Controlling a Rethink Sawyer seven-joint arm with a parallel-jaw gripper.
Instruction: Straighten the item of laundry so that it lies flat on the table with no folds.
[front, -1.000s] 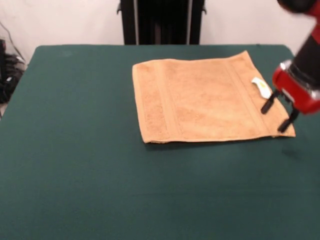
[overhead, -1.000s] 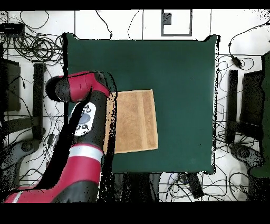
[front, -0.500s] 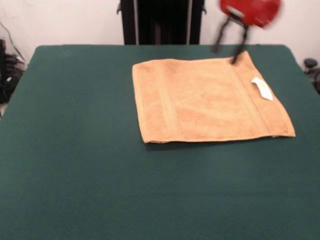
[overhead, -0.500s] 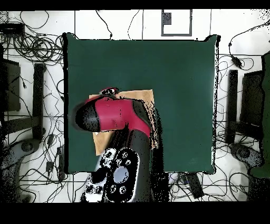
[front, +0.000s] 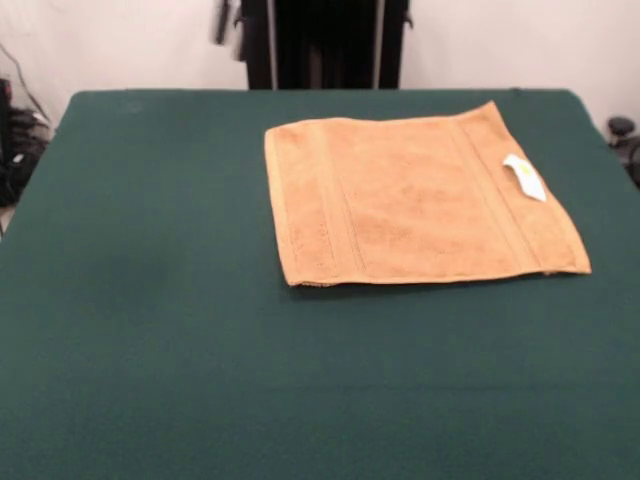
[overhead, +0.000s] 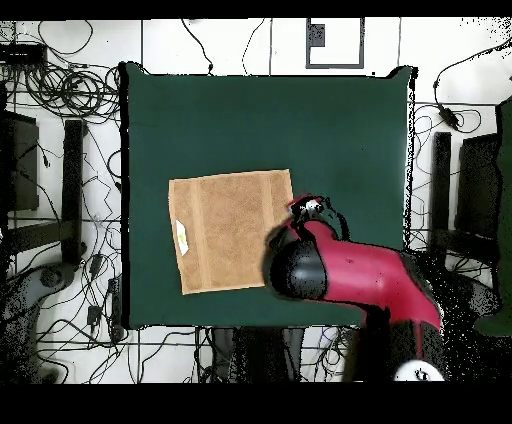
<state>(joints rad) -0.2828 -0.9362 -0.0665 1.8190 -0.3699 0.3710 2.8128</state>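
Fingers cannot be judged open or closed in either view. Front view: only a blurred grey shape at the top edge may belong to the gripper; nothing is seen held. Small rectangular tan-orange terry towel (front: 415, 200) lies spread flat on the large table covered in dark green cloth (front: 150, 330), right of centre toward the far side, long axis left to right, woven bands near both short ends, small white tag (front: 524, 177) at its right end.

Overhead view: red and black arm (overhead: 350, 275) overhangs the table's near right part, its tip just beside the towel's right edge, covering that corner. Loose cables (overhead: 60, 85) lie on the floor around the table.
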